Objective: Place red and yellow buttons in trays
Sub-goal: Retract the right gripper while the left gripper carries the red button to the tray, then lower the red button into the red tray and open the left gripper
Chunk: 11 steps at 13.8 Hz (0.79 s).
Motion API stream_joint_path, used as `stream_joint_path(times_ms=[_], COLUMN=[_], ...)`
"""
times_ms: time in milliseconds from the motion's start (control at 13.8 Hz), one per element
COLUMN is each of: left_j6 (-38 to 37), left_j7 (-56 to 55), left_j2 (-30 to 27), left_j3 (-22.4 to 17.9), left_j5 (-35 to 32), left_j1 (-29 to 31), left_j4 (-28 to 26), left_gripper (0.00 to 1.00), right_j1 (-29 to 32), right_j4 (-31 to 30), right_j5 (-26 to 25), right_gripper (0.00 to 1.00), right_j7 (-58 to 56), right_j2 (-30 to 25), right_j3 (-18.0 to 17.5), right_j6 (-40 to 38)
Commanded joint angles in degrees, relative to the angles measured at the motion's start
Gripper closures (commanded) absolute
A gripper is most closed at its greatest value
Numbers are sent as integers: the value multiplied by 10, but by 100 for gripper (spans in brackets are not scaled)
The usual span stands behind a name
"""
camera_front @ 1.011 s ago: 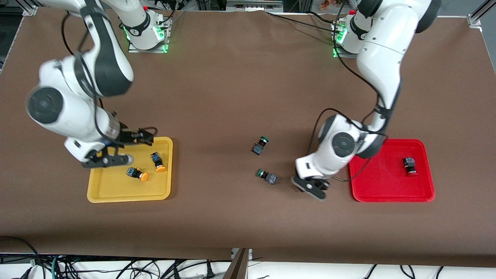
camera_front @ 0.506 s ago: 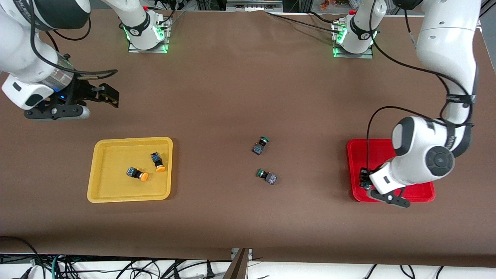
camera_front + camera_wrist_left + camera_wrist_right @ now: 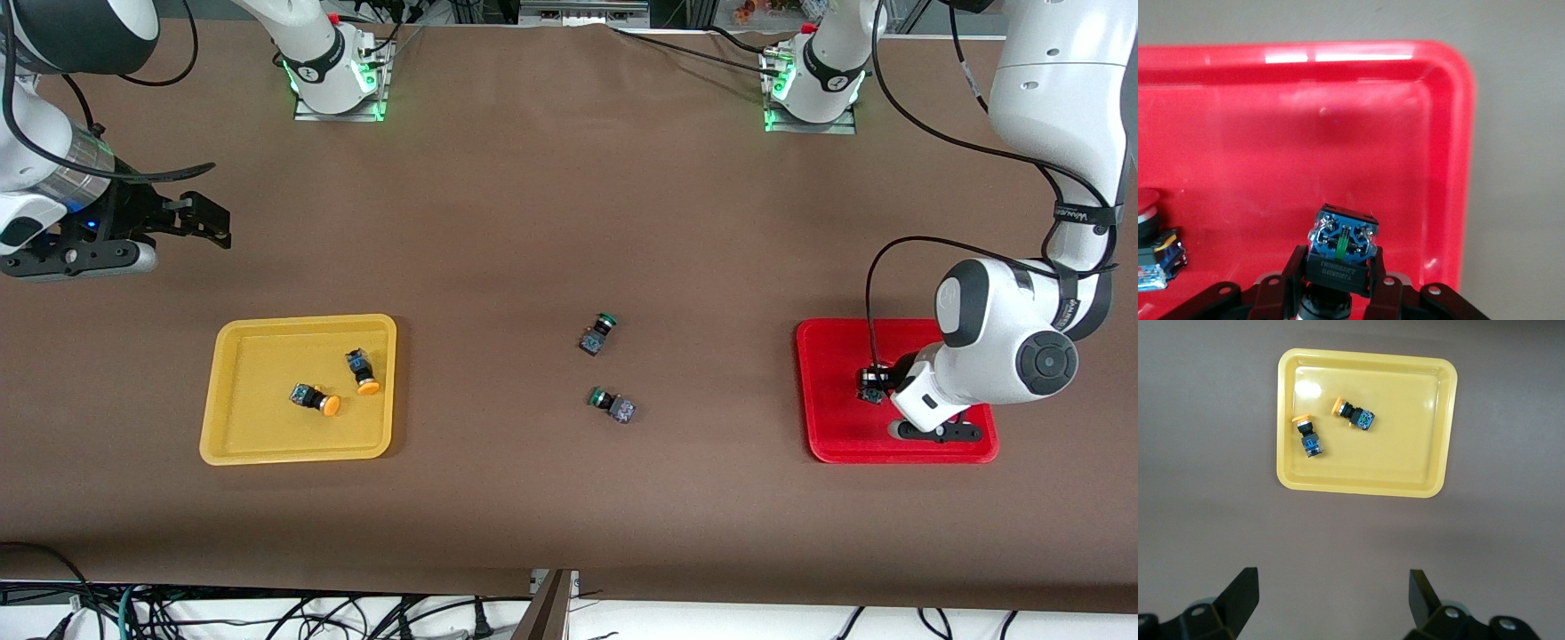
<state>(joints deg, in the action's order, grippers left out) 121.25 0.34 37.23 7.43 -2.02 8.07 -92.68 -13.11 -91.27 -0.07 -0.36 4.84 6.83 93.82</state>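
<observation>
Overhead, the left gripper clenched a button above the red tray; releasing it high risked a bounce out. Spread wide, the right gripper waited, the yellow tray ahead of it.

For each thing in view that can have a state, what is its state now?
Left gripper: shut on a button, over the red tray.
Held button: off the tray floor.
Second red button: lying in the red tray.
Right gripper: open, waiting over bare table.
Two yellow buttons: lying in the yellow tray.
Two green buttons: lying mid-table.
</observation>
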Motion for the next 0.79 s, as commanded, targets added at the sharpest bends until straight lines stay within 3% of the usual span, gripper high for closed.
stream_joint_path(times_ms=[0,578,722], left_j6=[70,111,131], left_j7=[-8,-89,-89], left_j2=[-27,-35,-24], left_j3=[6,10,10], left_j5=[2,2,2], left_j1=[17,12,12], left_j4=[-76,-110,-110], left_gripper=[94,91,86], right_j1=[4,-1,-3], right_j4=[21,40,40], right_j5=[-3,-34,-34], right_gripper=[1,1,1], right_j7=[-9,-10,-9], right_j2=[1,10,17], right_j3=[5,4,2], right_j6=[-9,-35,-34])
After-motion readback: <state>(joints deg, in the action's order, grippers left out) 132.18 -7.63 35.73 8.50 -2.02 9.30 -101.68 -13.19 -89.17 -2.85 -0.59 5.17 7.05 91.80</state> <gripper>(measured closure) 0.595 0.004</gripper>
